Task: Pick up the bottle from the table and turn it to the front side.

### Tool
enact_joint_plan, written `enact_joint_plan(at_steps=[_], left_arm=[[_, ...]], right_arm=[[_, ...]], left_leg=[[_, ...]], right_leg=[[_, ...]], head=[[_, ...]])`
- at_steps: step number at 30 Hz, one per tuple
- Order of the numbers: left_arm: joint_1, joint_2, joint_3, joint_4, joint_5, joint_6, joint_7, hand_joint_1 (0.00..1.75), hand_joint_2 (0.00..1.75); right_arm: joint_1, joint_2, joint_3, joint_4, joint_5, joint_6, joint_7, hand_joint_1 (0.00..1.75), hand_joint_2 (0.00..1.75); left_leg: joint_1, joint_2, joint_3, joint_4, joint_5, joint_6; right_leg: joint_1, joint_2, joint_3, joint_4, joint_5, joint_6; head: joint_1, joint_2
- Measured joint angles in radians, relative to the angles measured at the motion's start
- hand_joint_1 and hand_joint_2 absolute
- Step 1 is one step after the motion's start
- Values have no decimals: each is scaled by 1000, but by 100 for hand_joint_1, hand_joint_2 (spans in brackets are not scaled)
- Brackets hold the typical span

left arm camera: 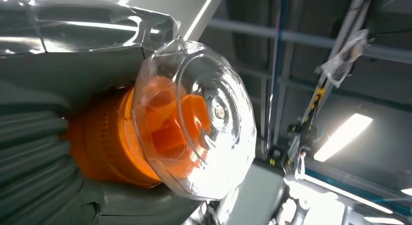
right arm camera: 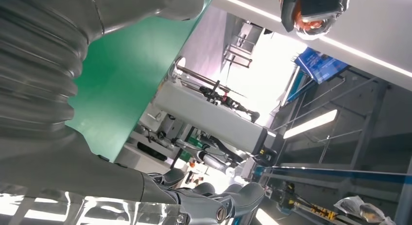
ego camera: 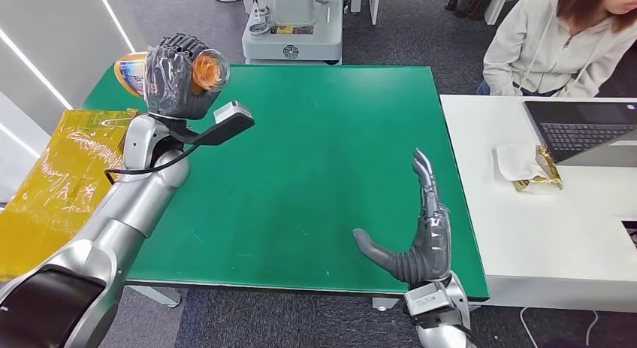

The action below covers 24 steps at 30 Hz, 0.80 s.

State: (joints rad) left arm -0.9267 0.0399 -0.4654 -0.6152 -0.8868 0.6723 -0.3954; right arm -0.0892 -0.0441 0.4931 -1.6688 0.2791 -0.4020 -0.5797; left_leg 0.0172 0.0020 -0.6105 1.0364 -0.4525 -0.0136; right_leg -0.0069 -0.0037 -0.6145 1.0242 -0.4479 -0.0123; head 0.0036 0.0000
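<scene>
While the green table (ego camera: 315, 160) took up most of the head view, it sat on a dark grey floor with a white desk (ego camera: 526, 235) butted right up against its right edge, and some pale grey machine (ego camera: 293, 25) stood just past the far edge. On the table's left side a crinkly yellow plastic bag (ego camera: 64, 179) hung over the edge, close under the left arm. The white desk had a dark laptop (ego camera: 582, 130) on it, plus a white tissue and a gold wrapper (ego camera: 537, 167) lying just beside the laptop, and a person (ego camera: 556, 40) in a light hoodie sat behind that desk. As for the bottle (ego camera: 206, 70), it was up off the table over the far left corner, lying sideways in the left hand (ego camera: 176, 77), whose dark fingers were wrapped around its middle so the label was mostly hidden; an orange and blue end poked out left and the orange cap under a clear cover pointed right. The left wrist view looked straight at that clear dome and orange cap, with ceiling lights behind. The right hand (ego camera: 421, 243) hovered well above the near right part of the table, palm side facing left, fingers straight and thumb stuck out, nothing in it, well apart from the bottle.
</scene>
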Motion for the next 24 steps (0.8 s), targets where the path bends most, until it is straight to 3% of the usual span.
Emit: enact_joint_plan(at_steps=[4, 8, 17, 24], left_arm=[[3, 21, 0, -4, -403, 17, 162, 175, 175], [5, 35, 0, 7, -564, 18, 264, 175, 175], [9, 60, -45, 109, -627, 16, 434, 175, 175], [17, 75, -81, 167, -627, -8, 448, 175, 175]], right_arm=[[-10, -3, 8, 8, -17, 1, -5, 0, 175], [-12, -6, 15, 16, -20, -3, -10, 0, 175], [-8, -23, 20, 17, -36, -23, -16, 0, 175], [9, -42, 20, 17, -39, -40, -20, 0, 175]], left_leg=[[0, 0, 0, 0, 0, 0], [0, 0, 0, 0, 0, 0], [0, 0, 0, 0, 0, 0], [0, 1, 0, 0, 0, 0]], right_leg=[[0, 0, 0, 0, 0, 0], [0, 0, 0, 0, 0, 0], [0, 0, 0, 0, 0, 0], [0, 0, 0, 0, 0, 0]], head=[[0, 0], [0, 0], [0, 0], [0, 0]])
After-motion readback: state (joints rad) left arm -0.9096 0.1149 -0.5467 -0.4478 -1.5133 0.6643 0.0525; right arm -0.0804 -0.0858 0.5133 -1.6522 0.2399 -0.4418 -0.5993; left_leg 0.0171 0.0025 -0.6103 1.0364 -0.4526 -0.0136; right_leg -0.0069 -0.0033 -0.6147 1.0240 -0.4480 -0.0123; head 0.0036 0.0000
